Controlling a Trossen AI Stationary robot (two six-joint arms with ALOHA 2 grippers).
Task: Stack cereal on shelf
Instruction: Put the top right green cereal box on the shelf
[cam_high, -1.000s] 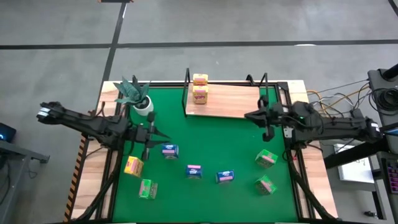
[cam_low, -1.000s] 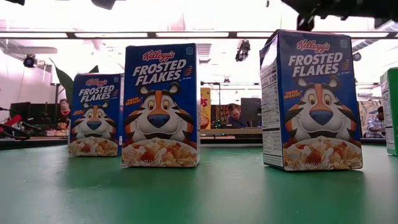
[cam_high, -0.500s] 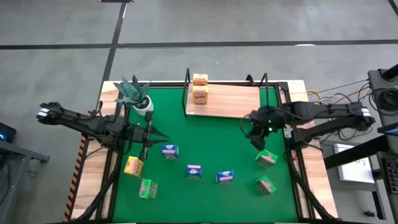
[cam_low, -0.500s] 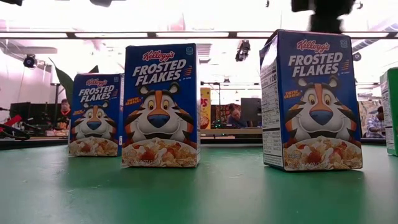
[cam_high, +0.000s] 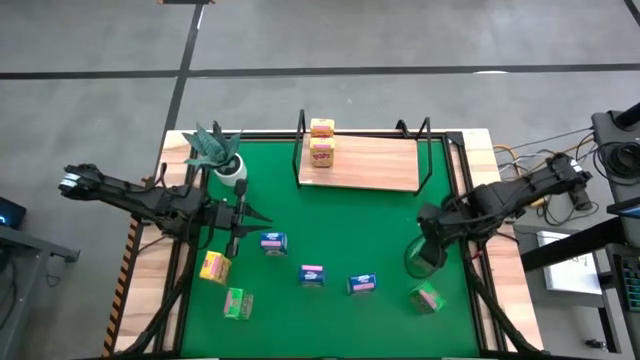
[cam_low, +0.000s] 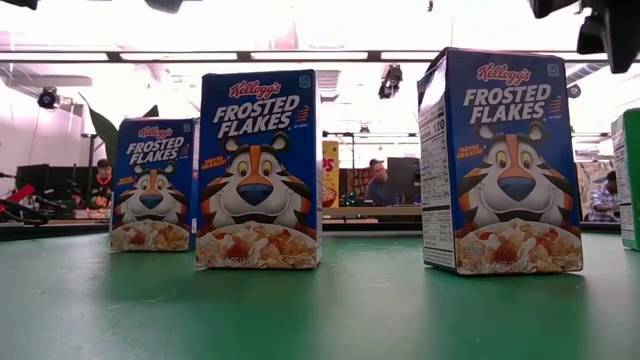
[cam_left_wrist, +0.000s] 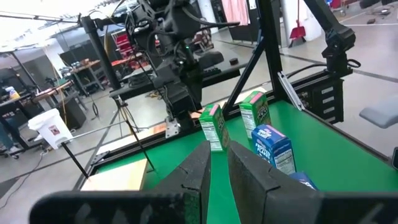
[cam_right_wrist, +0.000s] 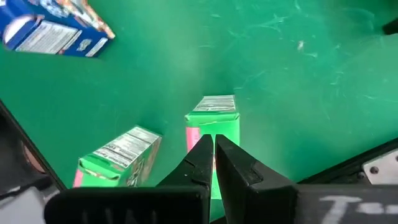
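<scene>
1. Nearest the front edge of the desk (cam_high: 150, 300), on the green mat (cam_high: 330, 225), stand two green cereal boxes, one at the left (cam_high: 237, 303) and one at the right (cam_high: 427, 297).
2. A third green cereal box (cam_right_wrist: 214, 115) stands just behind the right-hand one, which makes three green boxes in all. All three are on the mat, well apart from the shelf.
3. The right gripper (cam_right_wrist: 213, 142) hangs directly over that third green box. Its fingers are pressed together and hold nothing. Whether they touch the top of the box cannot be told.
4. Three blue Frosted Flakes boxes stand upright in a loose row across the middle of the mat: left (cam_high: 272, 242), middle (cam_high: 312, 275) and right (cam_high: 362, 285). They are apart from one another.
5. One yellow-orange cereal box (cam_high: 214, 266) lies on the mat near its left edge, between the left green box and the left gripper.
6. The left gripper (cam_high: 237, 235) hovers over the left part of the mat, just beside the leftmost blue box. A narrow gap shows between its fingers (cam_left_wrist: 196, 171), with nothing in it.
7. Farther back, at the left rear corner of the mat, stands a white pot (cam_high: 231, 171) with a teal plant (cam_high: 210, 145).
8. At the back of the desk sits the shelf (cam_high: 375, 165), a light-brown board in a black wire frame. Two yellow-orange cereal boxes stand at its left end, a nearer one (cam_high: 322, 152) and a farther one (cam_high: 322, 128) touching it. That makes three yellow-orange boxes, and nine boxes in all.
</scene>
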